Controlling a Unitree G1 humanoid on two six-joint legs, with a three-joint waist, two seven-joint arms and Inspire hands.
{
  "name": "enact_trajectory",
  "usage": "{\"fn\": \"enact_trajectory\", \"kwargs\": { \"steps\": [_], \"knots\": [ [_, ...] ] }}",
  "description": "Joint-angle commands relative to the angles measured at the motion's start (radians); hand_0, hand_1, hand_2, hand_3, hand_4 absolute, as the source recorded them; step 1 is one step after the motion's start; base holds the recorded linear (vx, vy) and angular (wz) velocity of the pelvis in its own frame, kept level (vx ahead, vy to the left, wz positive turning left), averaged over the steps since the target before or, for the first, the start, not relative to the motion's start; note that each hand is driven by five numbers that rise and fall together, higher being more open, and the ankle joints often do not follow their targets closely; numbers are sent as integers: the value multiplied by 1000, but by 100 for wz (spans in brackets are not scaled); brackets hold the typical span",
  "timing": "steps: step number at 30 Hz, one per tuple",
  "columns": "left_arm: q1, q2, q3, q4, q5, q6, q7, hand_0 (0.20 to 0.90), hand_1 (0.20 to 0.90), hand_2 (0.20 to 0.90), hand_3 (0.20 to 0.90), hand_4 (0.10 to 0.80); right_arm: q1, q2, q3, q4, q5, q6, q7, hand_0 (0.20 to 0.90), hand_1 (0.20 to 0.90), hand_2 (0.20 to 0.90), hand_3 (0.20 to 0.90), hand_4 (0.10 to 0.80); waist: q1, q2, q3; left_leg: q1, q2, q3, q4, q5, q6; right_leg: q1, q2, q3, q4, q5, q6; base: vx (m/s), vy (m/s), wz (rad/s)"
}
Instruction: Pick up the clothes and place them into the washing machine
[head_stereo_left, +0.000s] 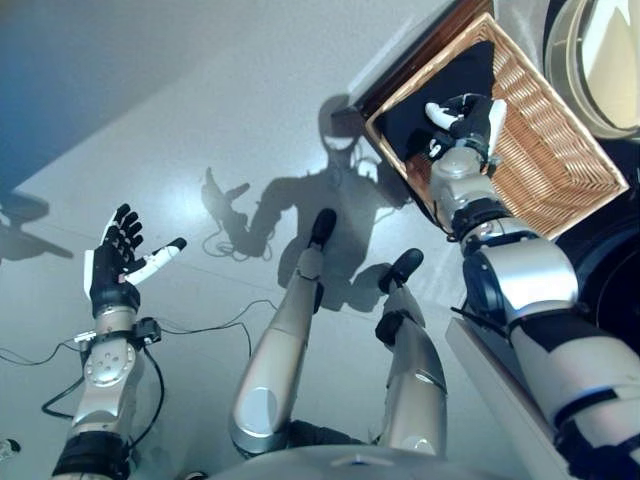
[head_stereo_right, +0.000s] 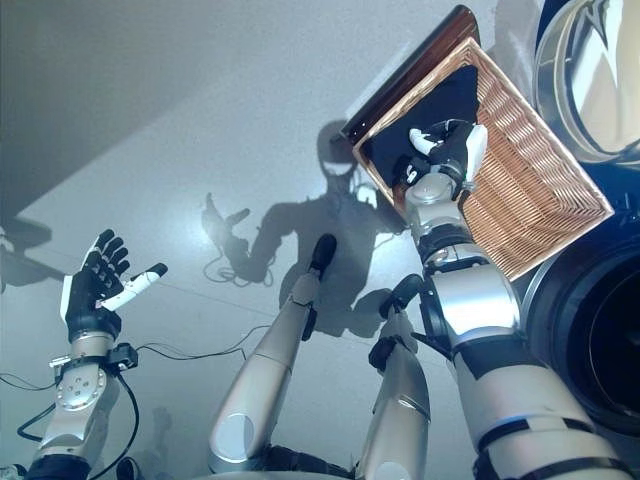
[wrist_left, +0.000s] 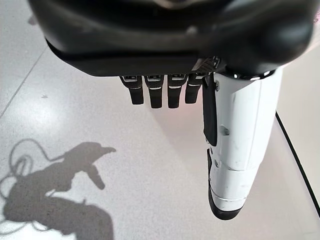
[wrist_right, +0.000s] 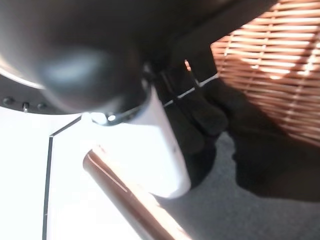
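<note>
A dark, near-black garment (head_stereo_right: 440, 100) lies crumpled in the bottom of the woven wicker basket (head_stereo_right: 530, 190), filling its floor toward the end farther from the washing machine (head_stereo_right: 590, 330), whose round drum opening gapes dark just beside the basket.

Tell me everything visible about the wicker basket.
The wicker basket is rectangular, woven of light brown cane, with sloping walls and a dark wooden rim on its far side. It stands at the robot's right, beside the washing machine. Dark cloth lies inside. The right hand reaches into it, over the cloth.
</note>
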Motion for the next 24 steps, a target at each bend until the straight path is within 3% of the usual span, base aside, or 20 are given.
{"fn": "enact_trajectory", "kwargs": {
  "steps": [1, 8, 17, 24],
  "knots": [
    [80, 49, 74, -38, -4, -43, 8, 900, 900, 900, 900, 800, -39, 17, 15, -69, 46, -85, 2, 200, 200, 200, 200, 300, -4, 53, -37, -22, -41, 47, -40, -22, -20, -12, -47, 43, -39, 24, 61, 0, 0, 0],
    [76, 35, 69, -38, -10, -47, 16, 900, 900, 900, 900, 800, 24, 35, -40, -187, 206, -183, 13, 200, 200, 200, 200, 300, -17, 48, -37, -24, -37, 56, -27, -30, -17, -15, -48, 50, -27, 21, 59, 3, 6, -5],
    [85, -22, 22, -8, -59, -49, 5, 900, 900, 900, 900, 800, 283, 57, -119, -417, 484, -348, 98, 200, 200, 200, 200, 300, -56, 27, -37, -19, -28, 72, 6, -47, -14, -14, -44, 58, -3, 8, 55, 7, -1, -9],
    [100, -28, 10, -5, -62, -51, 2, 900, 900, 900, 900, 800, 311, 21, -84, -473, 380, -322, 69, 200, 200, 200, 200, 300, -67, 31, -37, -26, -26, 81, 18, -51, -14, -25, -45, 67, 7, 7, 51, -5, -5, -3]
  ]
}}
